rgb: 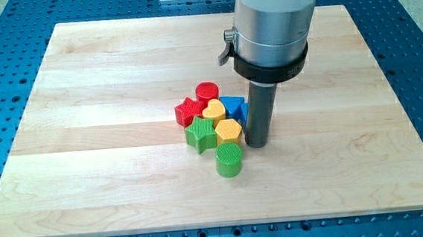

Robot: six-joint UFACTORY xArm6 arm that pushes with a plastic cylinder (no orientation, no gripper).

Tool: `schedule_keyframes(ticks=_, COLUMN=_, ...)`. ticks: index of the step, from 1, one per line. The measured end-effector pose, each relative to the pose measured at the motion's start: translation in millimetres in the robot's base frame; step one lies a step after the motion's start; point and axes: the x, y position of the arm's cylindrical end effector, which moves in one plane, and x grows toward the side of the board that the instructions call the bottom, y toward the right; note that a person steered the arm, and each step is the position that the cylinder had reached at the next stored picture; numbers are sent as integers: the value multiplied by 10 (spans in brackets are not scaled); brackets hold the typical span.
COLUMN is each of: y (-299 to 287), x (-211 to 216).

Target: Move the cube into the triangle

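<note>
Eight blocks sit bunched in one tight cluster near the middle of the desk [89, 179], most of them touching a neighbour, which is why any push here is likely to disturb more than one piece. At the view's top of the cluster is a red cylinder [207, 91], with a red star [188, 111] below it to the view's left. A yellow block [213, 109] of unclear shape sits in the centre, and a yellow hexagon [228, 130] just below that. A green star [201, 136] lies at the lower left, and a green cylinder [229, 159] stands at the view's bottom, just beside the hexagon. One blue block [233, 106] is on the cluster's right edge, partly hidden behind the rod, so I cannot make out its shape clearly. Another blue block, just to its left in the view, reads as the triangle. The tool is a plain rod with no jaws, so it grasps nothing and can only shove. My tip [257, 144] rests on the desk at the cluster's right side, just beside the yellow hexagon and the partly hidden blue block. From this angle I cannot say whether it touches them. Standing on that flank, I judge it is placed to push leftward into the group, so the task looks unfinished.
</note>
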Motion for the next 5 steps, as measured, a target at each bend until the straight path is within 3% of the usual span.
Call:
schedule_keyframes(ticks=2, y=26, x=32)
schedule_keyframes(ticks=3, y=334, x=117)
schedule_keyframes(ticks=5, y=271, x=-442)
